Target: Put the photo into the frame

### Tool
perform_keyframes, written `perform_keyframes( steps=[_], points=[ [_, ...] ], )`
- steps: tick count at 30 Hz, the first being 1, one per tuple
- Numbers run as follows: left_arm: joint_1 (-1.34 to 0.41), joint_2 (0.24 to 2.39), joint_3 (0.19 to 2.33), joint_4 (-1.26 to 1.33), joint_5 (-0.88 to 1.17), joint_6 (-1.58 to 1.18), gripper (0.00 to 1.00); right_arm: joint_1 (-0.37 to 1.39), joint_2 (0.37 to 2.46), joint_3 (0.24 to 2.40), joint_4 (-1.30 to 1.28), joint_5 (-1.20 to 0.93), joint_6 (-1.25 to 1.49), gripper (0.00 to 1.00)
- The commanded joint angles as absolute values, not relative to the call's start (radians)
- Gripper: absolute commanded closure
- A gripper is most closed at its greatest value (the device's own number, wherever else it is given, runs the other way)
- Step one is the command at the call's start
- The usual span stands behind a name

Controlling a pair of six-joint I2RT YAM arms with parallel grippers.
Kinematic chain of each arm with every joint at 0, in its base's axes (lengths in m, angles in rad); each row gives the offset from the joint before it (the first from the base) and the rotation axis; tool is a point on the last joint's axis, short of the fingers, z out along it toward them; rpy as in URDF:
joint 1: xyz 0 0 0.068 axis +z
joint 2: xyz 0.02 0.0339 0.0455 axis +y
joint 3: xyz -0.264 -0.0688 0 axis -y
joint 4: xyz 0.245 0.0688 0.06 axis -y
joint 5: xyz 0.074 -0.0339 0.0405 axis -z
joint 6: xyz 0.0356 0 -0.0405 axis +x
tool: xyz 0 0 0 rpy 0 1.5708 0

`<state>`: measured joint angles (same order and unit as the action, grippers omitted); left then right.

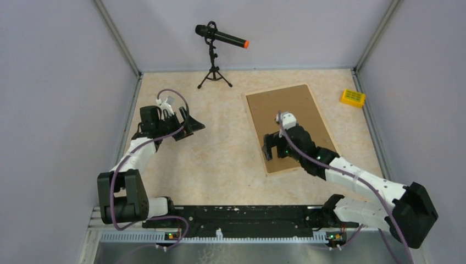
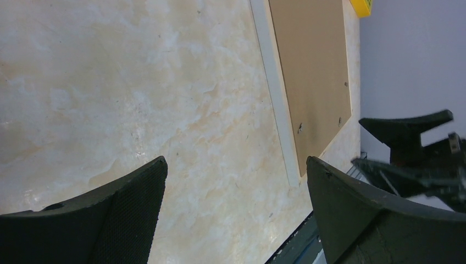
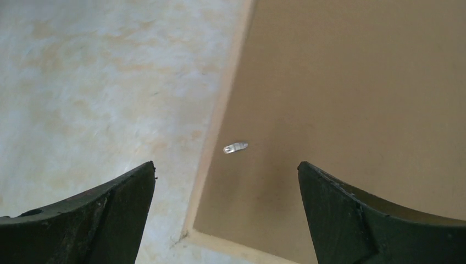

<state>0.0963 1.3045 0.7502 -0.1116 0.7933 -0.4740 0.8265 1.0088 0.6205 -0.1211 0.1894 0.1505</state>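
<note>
Pale-wood frame (image 2: 280, 110) under right hand (image 3: 225, 165), spread wide above its corner; left hand (image 2: 236, 159) likewise apart, off aside. Probably light, stiff, thin-railed: best pinched by rail beside board (image 3: 357, 99).

Count from my station: one frame (image 2: 277, 99), one brown backing board (image 1: 291, 110), one microphone (image 1: 222, 37), one tripod (image 1: 214, 74), one yellow box (image 1: 352, 98), all on one counter (image 1: 220, 143). I log two arms, left arm (image 1: 132, 157) and right arm (image 1: 357, 179), two fingers (image 3: 93, 220) each.
</note>
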Motion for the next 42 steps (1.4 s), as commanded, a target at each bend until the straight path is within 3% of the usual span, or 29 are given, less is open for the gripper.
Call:
perform_keyframes(
  steps=[1,7,12,20,42],
  points=[
    [0.089,1.32,0.736,-0.068,0.828,-0.477,0.01,0.618,1.088,0.691,-0.291,0.203,0.648,0.01],
    [0.071,1.328,0.736,-0.065,0.833,-0.478,0.01,0.458,1.024,0.645,-0.507,0.385,0.824,0.01],
    [0.058,1.342,0.737,-0.063,0.844,-0.479,0.01,0.215,0.959,0.596,-0.496,0.333,0.795,0.03],
    [0.051,1.342,0.739,-0.06,0.86,-0.481,0.01,0.038,0.927,0.561,-0.484,0.253,0.774,0.04],
    [0.051,1.36,0.741,-0.046,0.887,-0.488,0.01,0.003,1.036,0.494,-0.34,0.263,0.799,0.06]
  ],
)
